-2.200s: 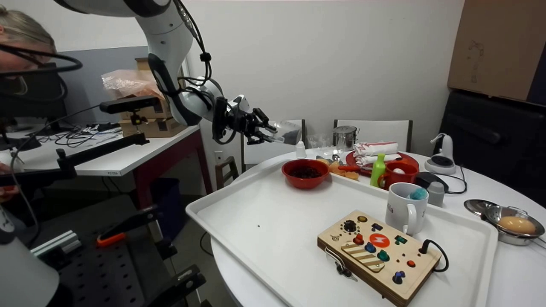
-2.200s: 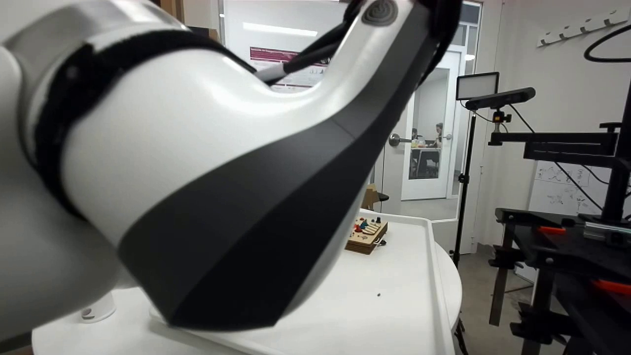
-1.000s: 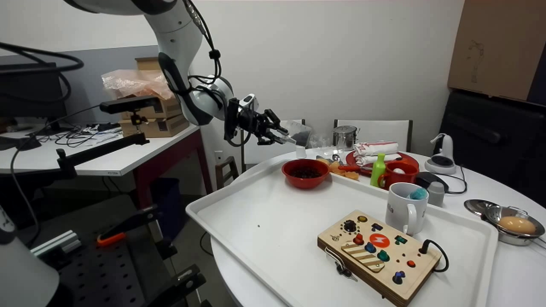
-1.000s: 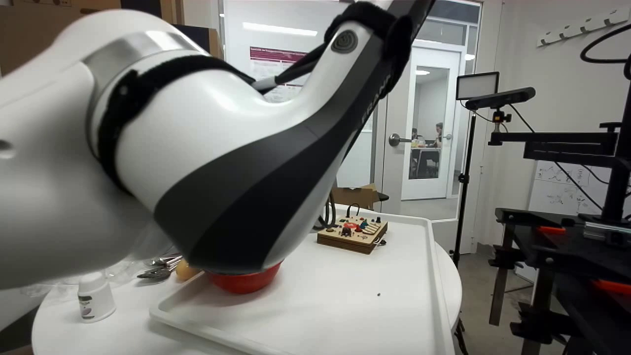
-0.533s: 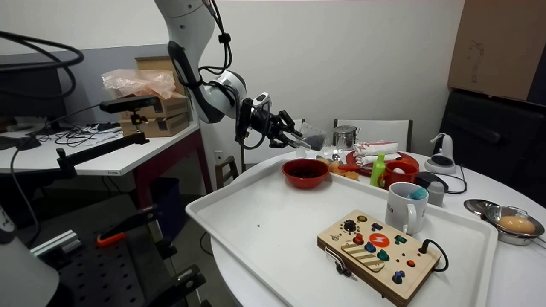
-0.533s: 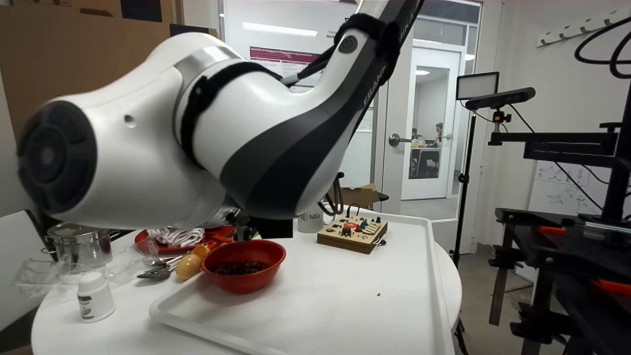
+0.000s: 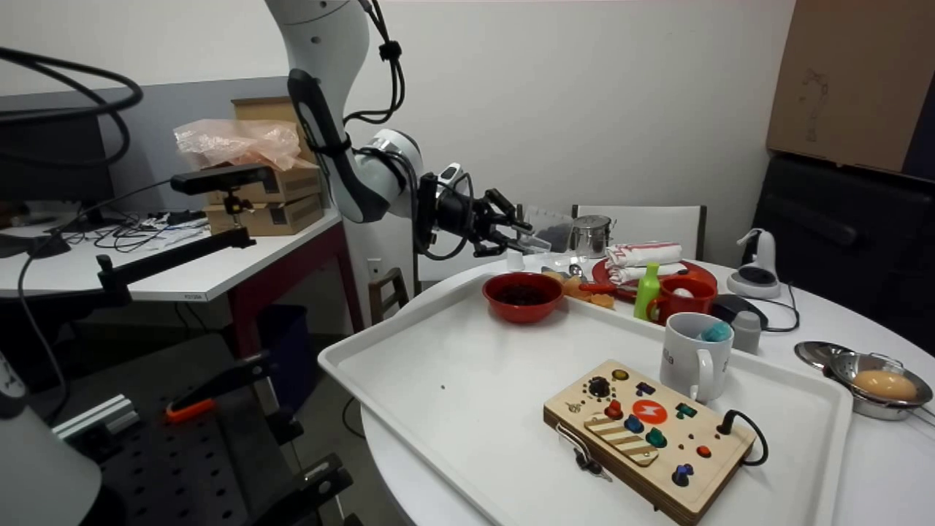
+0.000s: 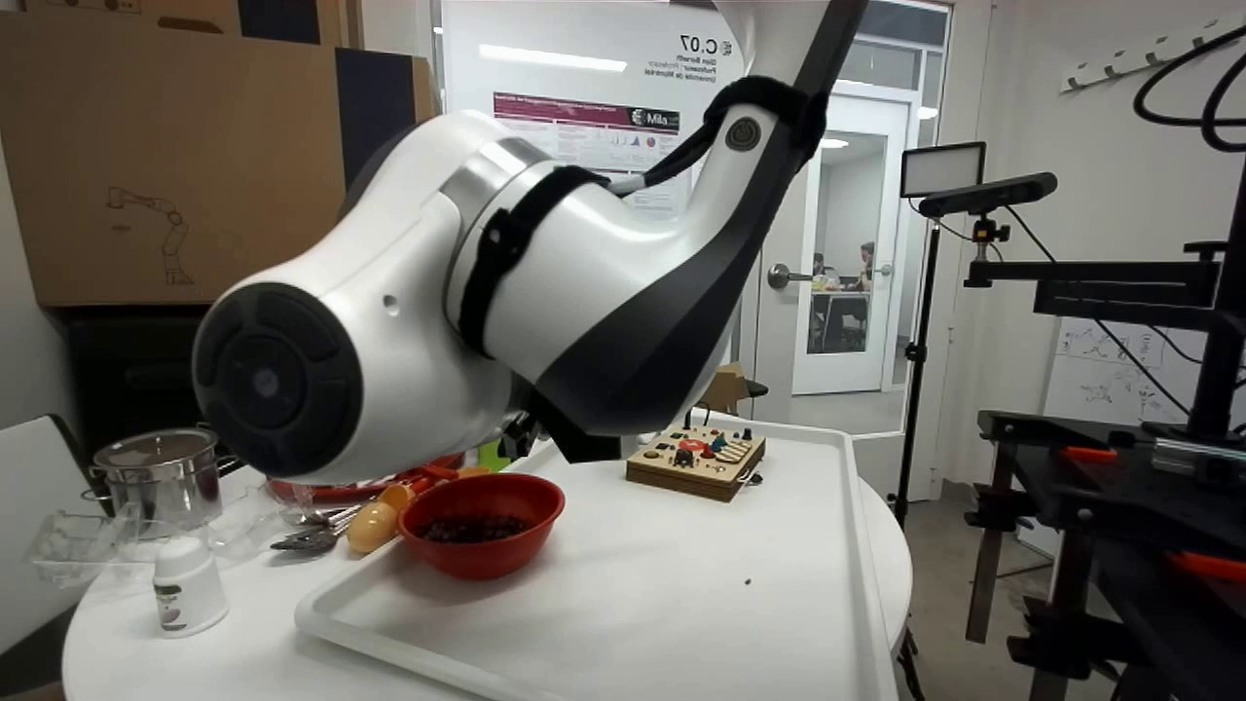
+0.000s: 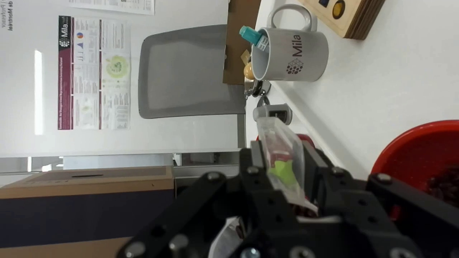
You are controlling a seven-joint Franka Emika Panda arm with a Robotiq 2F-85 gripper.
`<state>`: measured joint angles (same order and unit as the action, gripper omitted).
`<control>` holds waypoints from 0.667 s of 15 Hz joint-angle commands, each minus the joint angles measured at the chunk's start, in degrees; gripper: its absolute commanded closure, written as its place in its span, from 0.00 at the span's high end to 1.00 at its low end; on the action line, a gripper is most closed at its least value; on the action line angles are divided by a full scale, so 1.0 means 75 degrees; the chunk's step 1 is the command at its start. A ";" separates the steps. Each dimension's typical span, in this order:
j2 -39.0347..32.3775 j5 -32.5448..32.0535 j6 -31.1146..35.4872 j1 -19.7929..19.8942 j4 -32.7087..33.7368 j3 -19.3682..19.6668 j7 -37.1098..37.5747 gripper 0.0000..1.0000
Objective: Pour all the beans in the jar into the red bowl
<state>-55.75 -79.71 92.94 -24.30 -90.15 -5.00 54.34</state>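
The see-through jar (image 7: 553, 231) with dark beans in its lower part is held in the air, tilted, beyond the red bowl in an exterior view. My gripper (image 7: 530, 235) is shut on a clear, handle-like part of it. In the wrist view my gripper (image 9: 285, 157) clamps this clear part of the jar (image 9: 279, 141), and dark beans show behind the fingers. The red bowl (image 7: 523, 313) stands on the tray with dark beans inside. It also shows in an exterior view (image 8: 482, 555) and at the right of the wrist view (image 9: 398, 157). There the arm hides the jar.
A white tray (image 7: 453, 416) bears the bowl, a wooden knob box (image 7: 621, 446) and a white mug (image 7: 683, 365). Behind its edge stand a green bottle (image 7: 647, 292), a red mug (image 7: 694, 298), a silver pot (image 7: 590, 237) and a small white bottle (image 8: 190, 594).
The arm has carried the jar to the right in an exterior view. Where the arm covered the red bowl, the bowl now shows. The person at the edge has left view.
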 commanded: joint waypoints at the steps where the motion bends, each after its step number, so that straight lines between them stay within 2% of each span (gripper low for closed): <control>1: 0.0260 -0.0591 -0.0286 -0.0076 -0.0476 0.0006 0.0370 0.07; 10: 0.0190 -0.1368 -0.1145 -0.0079 -0.0791 -0.0310 0.0682 0.07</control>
<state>-55.54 -87.88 86.49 -24.89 -93.41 -6.39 57.70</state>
